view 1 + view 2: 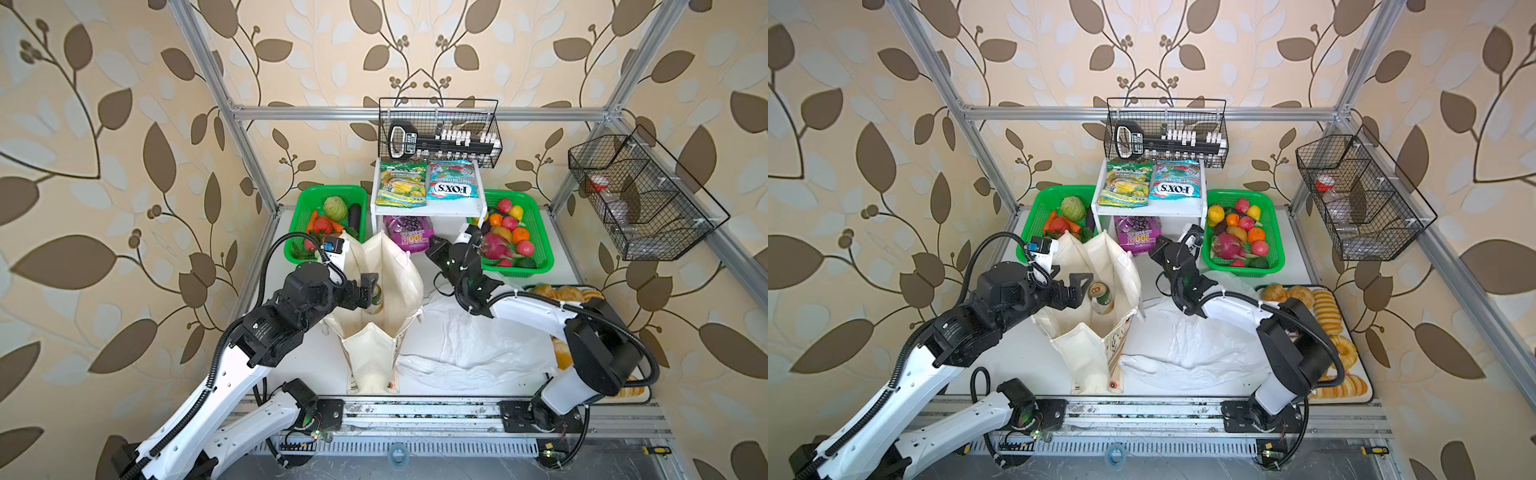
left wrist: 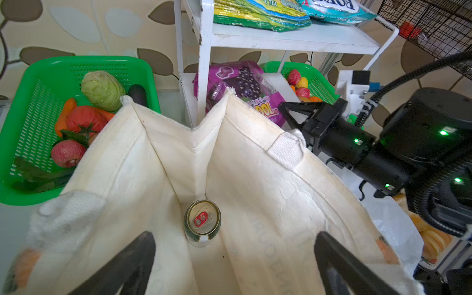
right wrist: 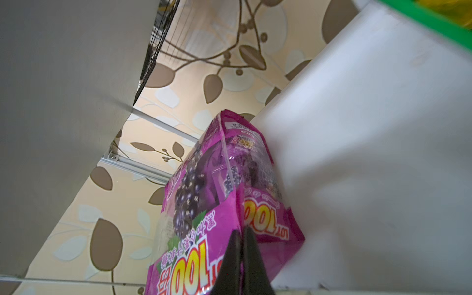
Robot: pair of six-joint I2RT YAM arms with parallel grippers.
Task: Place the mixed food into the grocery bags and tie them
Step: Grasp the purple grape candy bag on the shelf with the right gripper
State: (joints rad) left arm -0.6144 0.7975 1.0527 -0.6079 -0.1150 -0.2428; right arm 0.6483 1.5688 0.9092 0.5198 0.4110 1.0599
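Canvas tote [image 1: 386, 291] stands open on table [image 1: 320, 374], untied. Plastic bag [image 1: 469, 345] lies flat beside it, looks empty.
Purple snack packet [image 3: 217, 199] under shelf [image 1: 432, 210]. Only right wrist view shows right pincer [image 3: 242, 237] clenched on packet's edge.
Drink can [image 2: 202, 222] upright inside tote, clearest in left wrist view. Left pincer [image 2: 235, 240] released above it.
Most food unpacked.

Green-yellow snack pkt [image 1: 401, 185] on white shelf [image 1: 436, 210], bread loaves [image 1: 1327, 309] at right, veg [image 1: 336, 208] in left green basket [image 1: 307, 199]

A robot lab cell dressed as a grocery: aluminium frame [image 1: 415, 113], leaf wallpaper [image 1: 104, 166], two arms [image 1: 536, 311] bolted to a rail [image 1: 415, 411], a shelf [image 1: 428, 210], green baskets [image 1: 545, 257] of toy fruit [image 1: 520, 235].
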